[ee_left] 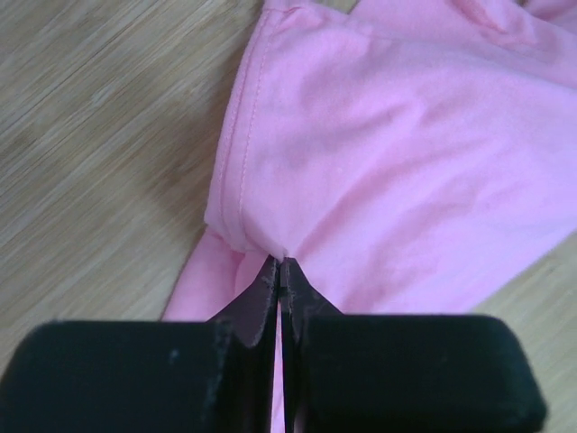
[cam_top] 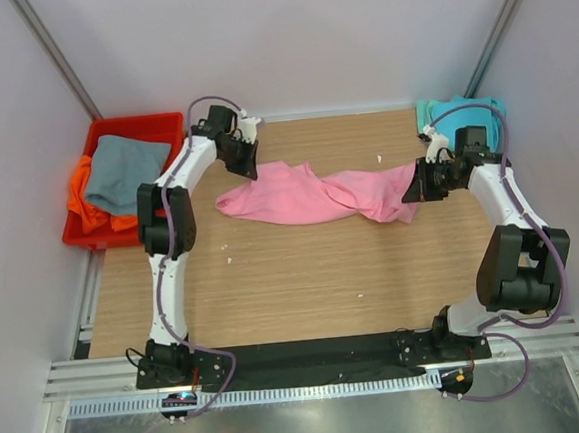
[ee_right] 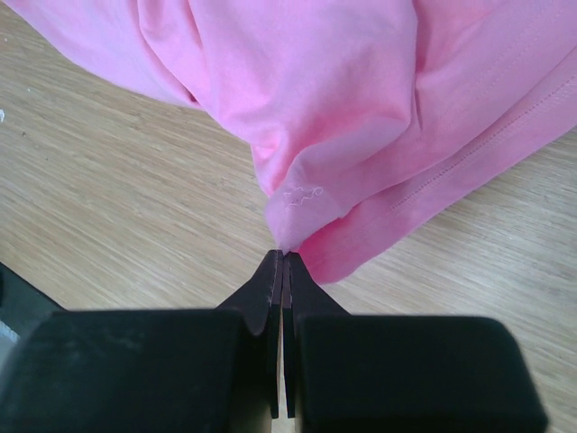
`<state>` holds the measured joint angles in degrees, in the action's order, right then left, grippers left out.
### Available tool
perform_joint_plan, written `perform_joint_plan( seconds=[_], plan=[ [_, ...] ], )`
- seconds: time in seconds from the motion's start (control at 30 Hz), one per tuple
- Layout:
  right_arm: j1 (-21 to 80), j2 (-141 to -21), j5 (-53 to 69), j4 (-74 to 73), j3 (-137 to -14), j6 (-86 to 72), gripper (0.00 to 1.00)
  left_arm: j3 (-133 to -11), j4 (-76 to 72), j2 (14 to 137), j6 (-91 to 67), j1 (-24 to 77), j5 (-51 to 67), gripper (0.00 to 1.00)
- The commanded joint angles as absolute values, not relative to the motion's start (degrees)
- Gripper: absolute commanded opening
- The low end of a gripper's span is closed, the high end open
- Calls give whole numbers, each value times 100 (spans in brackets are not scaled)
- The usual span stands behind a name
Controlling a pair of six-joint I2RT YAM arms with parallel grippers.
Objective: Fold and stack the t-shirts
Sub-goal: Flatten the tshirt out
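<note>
1. My left gripper (ee_left: 281, 267) is clenched on the pink t-shirt (ee_left: 406, 162). The two black fingertips meet on a stitched edge of the cloth, and a thin sliver of pink shows in the slit between the fingers.
2. From that pinch the shirt spreads out ahead of my left fingers and to their right. The bare wood of the table (ee_left: 90, 135) lies ahead and to their left.
3. My right gripper (ee_right: 283, 256) is clamped on the same shirt, its tips pressed together on a bunched fold. A stitched hem runs just to the right of them.
4. Seen from above, the shirt stretches as a rumpled band between my two grippers, one end at each. Its middle lies low over the table. The right gripped end is off the wood; I cannot tell whether the left one touches it.
5. The teal t-shirt (cam_top: 434, 115) lies just beyond my right gripper, at the far right corner of the table, apart from the pink one.
6. Out to the left of my left gripper, on the table's far left corner, sits the red bin (cam_top: 137, 123). In it the grey t-shirt (cam_top: 121, 175) rests on top of the orange t-shirt (cam_top: 82, 198), which spills over the bin's outer rim.
</note>
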<state>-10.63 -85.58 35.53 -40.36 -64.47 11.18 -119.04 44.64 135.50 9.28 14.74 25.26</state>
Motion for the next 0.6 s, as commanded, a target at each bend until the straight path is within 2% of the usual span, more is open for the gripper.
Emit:
perform_joint_plan(
  seconds=[0.0,0.1,0.27,0.3,0.33,0.43,0.57],
  plan=[
    [-1090,-8718,3428,-3963,-7283,958,1,-11901,4570,12044,1081,1389,2935,0],
    [-1090,-9104,3533,-4297,-7995,844,1,-11726,5131,11105,1362,1380,3617,0],
    [-1090,-9185,3779,-4070,-8025,589,1,-10523,6493,9828,1686,1389,4482,2],
    [-1090,-9176,3805,-4017,-7920,545,2,-9998,6808,9513,1844,1389,4491,17],
    [-1090,-9193,3823,-3982,-7867,536,2,-9741,6942,9397,1924,1389,4483,22],
    [-1090,-9211,3893,-3902,-7708,519,2,-9028,7477,9115,2311,1389,4422,33],
    [-1090,-9220,3911,-3815,-7620,501,2,-9034,7436,9167,2373,1371,3877,39]
  ],
)
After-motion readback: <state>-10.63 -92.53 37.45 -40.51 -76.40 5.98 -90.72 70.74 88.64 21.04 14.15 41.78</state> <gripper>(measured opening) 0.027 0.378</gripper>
